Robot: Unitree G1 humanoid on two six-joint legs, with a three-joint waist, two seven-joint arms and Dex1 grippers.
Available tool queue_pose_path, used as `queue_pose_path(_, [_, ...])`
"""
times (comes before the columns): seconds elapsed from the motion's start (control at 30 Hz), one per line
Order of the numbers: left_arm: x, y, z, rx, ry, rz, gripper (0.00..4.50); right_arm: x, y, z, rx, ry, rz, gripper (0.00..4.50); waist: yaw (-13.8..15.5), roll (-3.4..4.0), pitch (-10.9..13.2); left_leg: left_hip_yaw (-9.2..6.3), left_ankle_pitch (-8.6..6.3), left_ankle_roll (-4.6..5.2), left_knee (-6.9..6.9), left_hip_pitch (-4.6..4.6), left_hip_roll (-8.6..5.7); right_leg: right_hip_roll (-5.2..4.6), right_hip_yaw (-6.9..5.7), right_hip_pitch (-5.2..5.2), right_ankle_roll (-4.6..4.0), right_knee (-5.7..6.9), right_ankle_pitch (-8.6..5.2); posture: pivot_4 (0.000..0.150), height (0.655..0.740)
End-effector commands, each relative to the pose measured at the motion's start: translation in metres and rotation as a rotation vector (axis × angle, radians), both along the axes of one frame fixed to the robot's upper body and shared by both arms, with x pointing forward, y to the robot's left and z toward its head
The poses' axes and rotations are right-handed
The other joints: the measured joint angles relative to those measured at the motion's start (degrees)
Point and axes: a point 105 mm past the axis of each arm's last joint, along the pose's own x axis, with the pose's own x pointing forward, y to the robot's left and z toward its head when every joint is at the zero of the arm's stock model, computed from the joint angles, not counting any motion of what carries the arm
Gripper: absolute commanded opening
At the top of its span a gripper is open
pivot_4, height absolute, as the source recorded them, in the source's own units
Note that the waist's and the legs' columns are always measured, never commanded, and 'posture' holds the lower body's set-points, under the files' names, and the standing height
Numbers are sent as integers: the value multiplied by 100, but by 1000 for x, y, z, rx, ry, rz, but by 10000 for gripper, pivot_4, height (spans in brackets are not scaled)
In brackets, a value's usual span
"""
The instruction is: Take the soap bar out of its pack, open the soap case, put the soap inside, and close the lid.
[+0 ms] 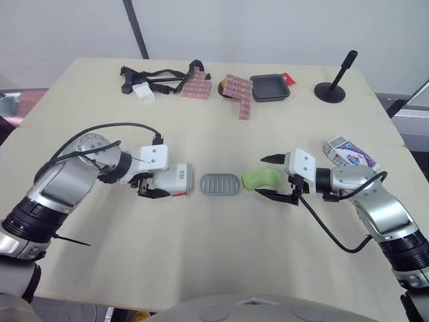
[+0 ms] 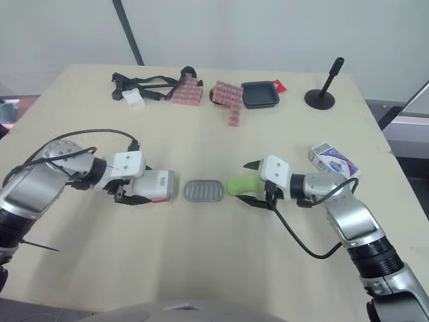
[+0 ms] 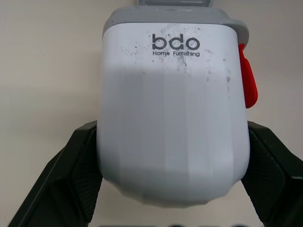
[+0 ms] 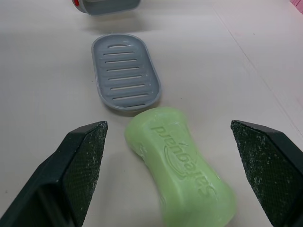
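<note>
Left gripper (image 3: 173, 131) clamps the case (image 1: 175, 180) mid-table (image 1: 201, 261), steadying it. Right gripper (image 1: 261, 176) is wide open, straddling the soap (image 1: 263, 179) without contact, set to pinch. Soap lies just beside the tray (image 1: 220, 184). Pack (image 1: 348, 153) is parked at the right edge.

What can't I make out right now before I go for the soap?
- Soap case inside: left wrist view, hidden by its own white shell, held in the left claw.
- Soap bar underside: right wrist view, flat against the table inside the open right claw.
- Soap pack print: eye views, too small to read.
</note>
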Motion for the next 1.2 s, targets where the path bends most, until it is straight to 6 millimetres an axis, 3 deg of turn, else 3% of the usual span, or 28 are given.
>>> queue_pose_path(0.03, [-1,6,6,-62,-35,-46,34613,1,-1,13,8,-48,6,44790,-10,0,0,0,0,0,-1,0,0,0,0,-1,0,0,0,1500,7400])
queue_pose_path(0.3, [7,4,-7,-155,-24,-69,34613,2,-1,14,3,-54,8,44790,16,0,0,0,0,1,-2,0,0,-2,-2,-1,0,2,0,1500,7400])
queue_pose_path(0.37, [7,4,-11,-155,-2,-79,44939,3,-1,15,2,-57,7,45000,12,0,0,0,0,1,-2,1,0,-2,-2,-1,0,3,0,1500,7400])
queue_pose_path(0.57, [13,9,-12,-142,-12,-76,44939,4,0,15,4,-60,7,45000,4,0,0,0,0,1,-3,2,1,-2,-1,-1,0,3,0,1500,7400])
queue_pose_path(0.83, [23,12,5,-153,-113,-47,44939,3,3,13,5,-54,16,45000,8,0,0,0,0,1,-4,1,0,-2,-2,-1,0,3,0,1500,7400])
queue_pose_path(1.07, [0,33,25,-169,-60,-27,44939,2,0,12,-65,-16,28,45000,-27,0,0,1,0,0,-11,1,1,0,-1,-4,0,3,0,1500,7400])
queue_pose_path(1.2, [-11,37,20,-164,-22,-7,44939,3,-1,11,-128,-25,50,45000,-10,0,0,2,0,-1,-21,5,0,-2,-2,-4,0,-9,0,1500,7400])
